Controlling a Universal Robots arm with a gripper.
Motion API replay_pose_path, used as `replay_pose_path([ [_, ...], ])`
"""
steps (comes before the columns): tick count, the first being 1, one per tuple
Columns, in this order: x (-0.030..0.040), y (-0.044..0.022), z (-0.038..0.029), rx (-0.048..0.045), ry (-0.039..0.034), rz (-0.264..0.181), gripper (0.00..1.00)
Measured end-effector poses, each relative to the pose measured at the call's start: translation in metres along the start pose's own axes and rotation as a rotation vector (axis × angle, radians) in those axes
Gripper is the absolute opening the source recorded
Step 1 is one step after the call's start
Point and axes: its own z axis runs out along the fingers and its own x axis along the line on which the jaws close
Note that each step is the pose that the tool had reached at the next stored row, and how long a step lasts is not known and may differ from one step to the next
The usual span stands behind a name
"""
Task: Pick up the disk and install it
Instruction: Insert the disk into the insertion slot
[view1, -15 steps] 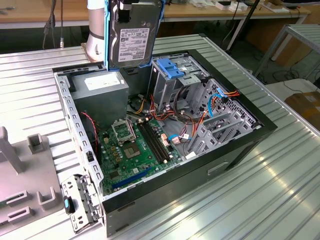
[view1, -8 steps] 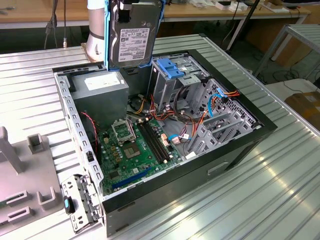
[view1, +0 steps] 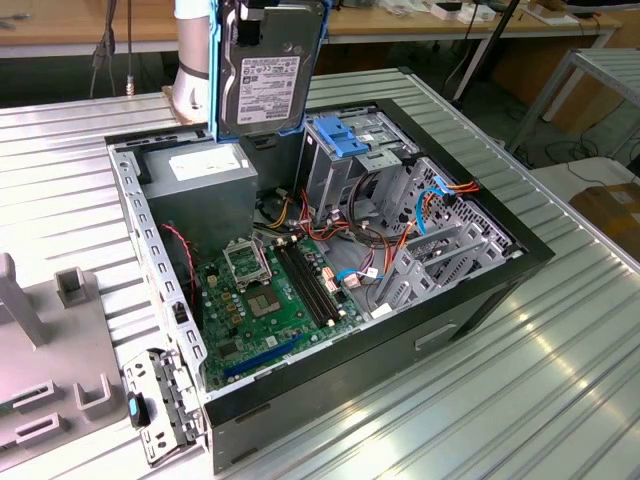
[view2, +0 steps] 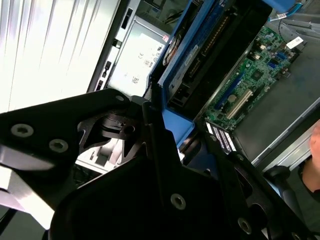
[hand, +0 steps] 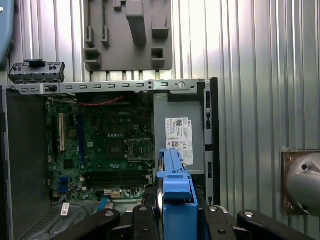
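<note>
Item: your hand (hand: 176, 217), clamped on the disk (view1: 268, 75), holds it upright above the open computer case (view1: 440, 325) (presumably clearing its walls).

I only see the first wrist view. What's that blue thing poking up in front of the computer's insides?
Observer: That's the carrier edge of the disk. The exterior view shows its silver face with a white label, upright in the jaws.
Operator: Is it inside yet?
Observer: No, it hangs in the air above the computer case, over the grey box in the corner.
Operator: What's next to it?
Observer: A grey drive cage with a blue bracket on top, toward the exterior view's right of the disk.
</note>
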Motion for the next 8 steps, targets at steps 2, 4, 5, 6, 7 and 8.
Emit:
replay_pose_path([
  [2,0.0084,-0.0004,0.0000,0.0001,0.0000,0.000,0.37],
  [4,0.0145,-0.0006,-0.0001,0.0000,-0.0001,0.000,0.37],
  [5,0.0229,-0.0010,-0.0001,0.0000,0.0000,0.000,0.37],
  [6,0.0294,-0.0012,-0.0001,0.0001,-0.0001,0.000,0.37],
  [7,0.0345,-0.0015,-0.0002,0.0000,0.0001,0.000,0.37],
  [8,0.0381,-0.0017,-0.0001,0.0007,-0.0001,0.000,0.37],
])
